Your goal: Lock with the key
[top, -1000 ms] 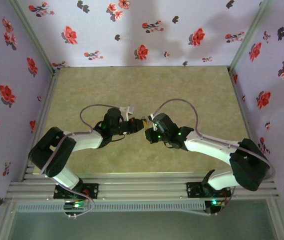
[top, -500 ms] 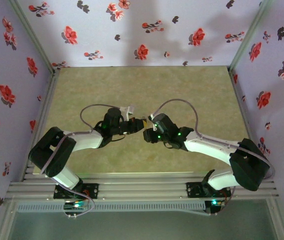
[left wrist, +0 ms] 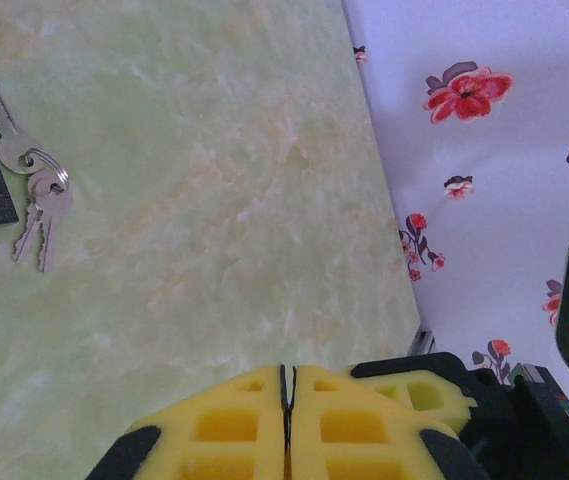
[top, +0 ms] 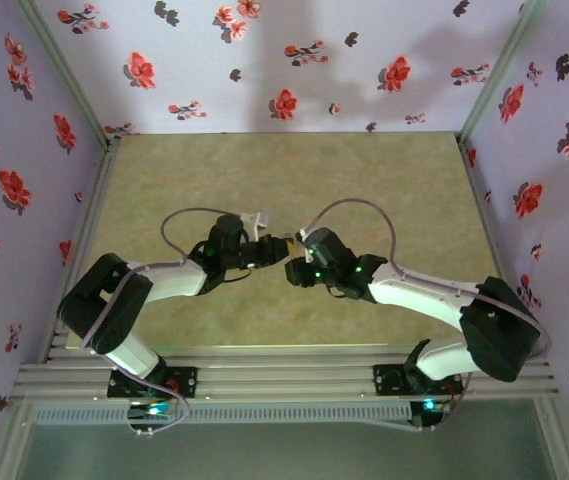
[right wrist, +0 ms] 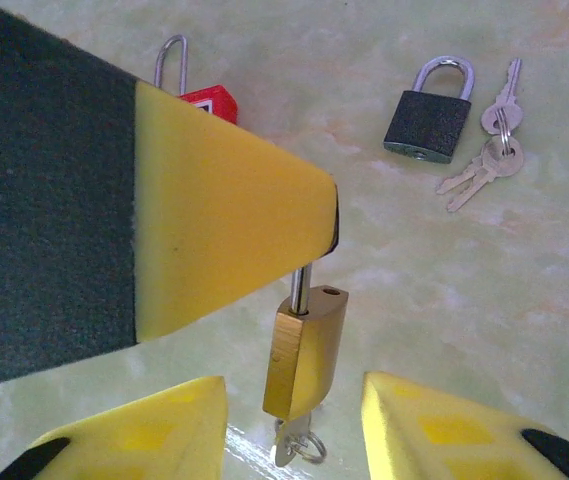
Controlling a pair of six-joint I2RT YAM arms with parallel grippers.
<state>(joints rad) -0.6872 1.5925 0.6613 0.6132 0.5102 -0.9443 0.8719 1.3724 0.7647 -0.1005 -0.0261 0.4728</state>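
A pale green marbled surface is seen. A dark padlock is laid flat on it, with a bunch of silver keys just beside it. A red padlock is partly hidden nearby.

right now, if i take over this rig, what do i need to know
Left gripper: shut on the shackle of the brass padlock, which hangs below it.
Right gripper: open, a finger on each side of the padlock, not touching.
Key: in the padlock's underside.
Done: padlock held up, key in.
Left: shackle's free end is out of its hole; probably grip the key and lock it.
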